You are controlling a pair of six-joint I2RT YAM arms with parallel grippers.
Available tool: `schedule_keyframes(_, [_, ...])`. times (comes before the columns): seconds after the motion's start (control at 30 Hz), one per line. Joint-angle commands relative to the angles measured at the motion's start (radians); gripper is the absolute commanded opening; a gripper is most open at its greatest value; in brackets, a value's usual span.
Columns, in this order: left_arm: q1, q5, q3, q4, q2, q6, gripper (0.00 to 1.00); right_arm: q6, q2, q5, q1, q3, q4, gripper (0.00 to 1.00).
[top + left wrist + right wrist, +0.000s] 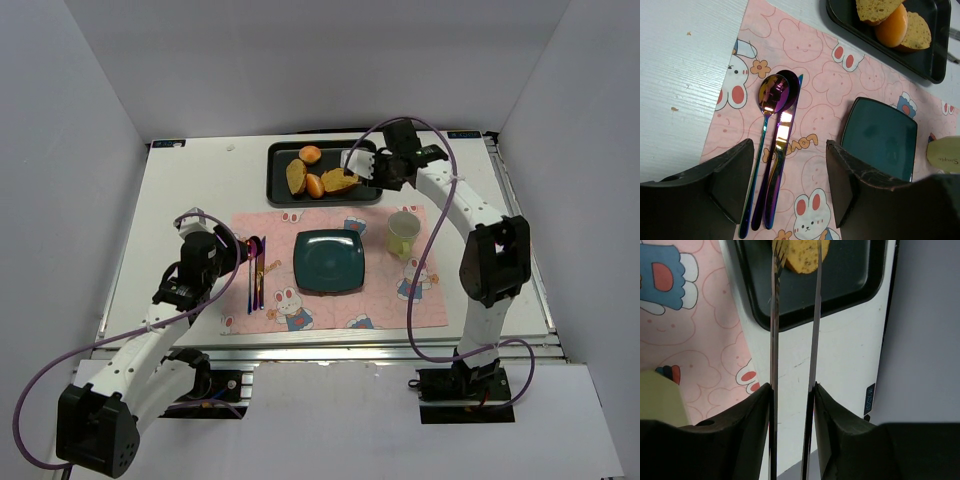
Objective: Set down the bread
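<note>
Nearest the bases, the left jaws hung spread wide over the shiny rainbow-tinted cutlery (772, 150) on the pink bunny placemat (330, 312), holding nothing. Mid-mat sat a square, glossy dark-green plate (329, 261), with a pale yellow-green cup (402, 233) just to its right. At the far end of the white tabletop (190, 190), a black tray (278, 190) with a raised rim held all the bread (297, 177): flat, porous toast and glossy orange rolls. The right jaws were pinching thin metal tongs (773, 340), tips at the rightmost slice (802, 255). Looked like the pickup step to me, with nothing plated yet. The next move calls for a firm squeeze and a lift over the rim, and crumbly toast could slip.
</note>
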Motion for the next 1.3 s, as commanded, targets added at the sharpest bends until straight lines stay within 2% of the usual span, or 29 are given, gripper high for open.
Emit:
schedule_keyframes(0.0, [0.007,-0.007,0.004,0.019,-0.014,-0.005,0.69,-0.089,-0.004,0.028,0.018,-0.02,0.034,0.44])
schedule_keyframes(0.6, [0.007,-0.01,0.008,0.013,-0.017,-0.005,0.69,-0.162,0.088,0.101,0.044,-0.018,0.072,0.44])
schedule_keyframes(0.7, [0.007,-0.009,0.006,0.014,-0.02,-0.008,0.69,-0.165,0.095,0.106,0.043,-0.018,0.078,0.41])
schedule_keyframes(0.77, [0.007,-0.009,0.006,0.014,-0.023,-0.008,0.69,-0.167,0.095,0.107,0.043,-0.021,0.087,0.32])
schedule_keyframes(0.83, [0.007,-0.012,0.007,0.01,-0.024,-0.008,0.69,-0.162,0.088,0.103,0.044,-0.024,0.103,0.17])
schedule_keyframes(0.93, [0.007,-0.013,0.014,0.005,-0.029,-0.008,0.69,-0.142,0.045,0.092,0.044,-0.038,0.119,0.06])
schedule_keyframes(1.07, [0.007,-0.016,0.02,-0.004,-0.04,-0.008,0.69,-0.098,-0.064,0.057,0.043,-0.066,0.143,0.03])
schedule_keyframes(1.17, [0.007,-0.018,0.021,-0.004,-0.044,-0.009,0.69,-0.075,-0.173,-0.007,0.041,-0.122,0.091,0.03])
schedule_keyframes(1.27, [0.007,-0.016,0.021,0.002,-0.04,-0.008,0.69,-0.082,-0.302,-0.04,0.052,-0.266,0.051,0.04])
